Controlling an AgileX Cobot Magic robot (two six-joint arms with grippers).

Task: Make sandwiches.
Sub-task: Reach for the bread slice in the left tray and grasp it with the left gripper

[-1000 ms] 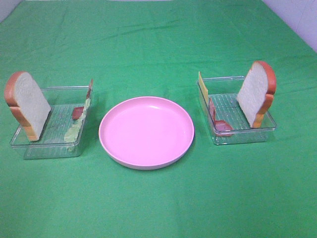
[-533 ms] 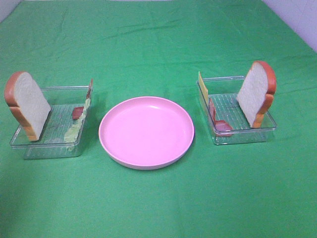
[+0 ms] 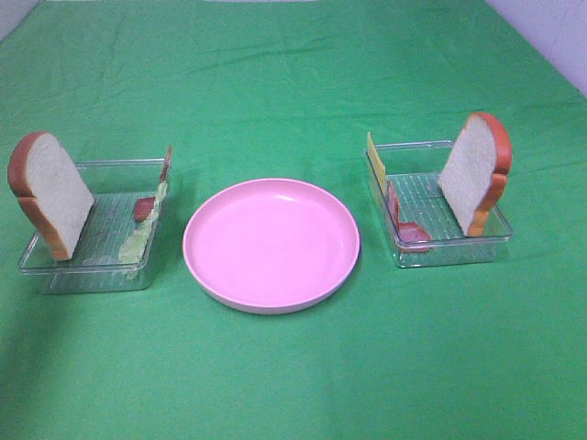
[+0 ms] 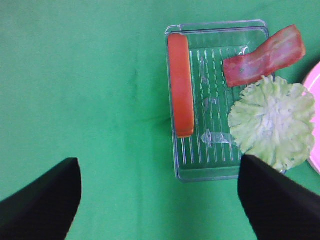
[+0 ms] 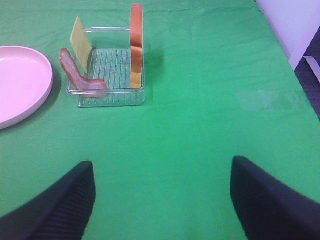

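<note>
A round pink plate (image 3: 271,243) sits in the middle of a green cloth (image 3: 293,82). The sandwich parts are unstacked, in two clear trays on either side of it.

In the left tray (image 3: 110,165), left of the plate, the left bread slice (image 3: 55,192) stands on edge at the side farthest from the plate. A pale green lettuce leaf (image 4: 272,120) and a reddish bacon strip (image 4: 264,56) lean on the wall nearest the plate.

In the right tray (image 3: 449,252), right of the plate, a yellow cheese slice (image 5: 81,36) and a second bacon strip (image 5: 77,75) stand against the wall nearest the plate. The right bread slice (image 3: 472,174) stands at the far side.

The left gripper (image 4: 159,165) hangs above the cloth near the left tray. Its black fingers are spread wide and hold nothing. The right gripper (image 5: 162,162) is also spread wide and empty-handed. It is over bare cloth, well apart from the right tray and farther still from the plate.
</note>
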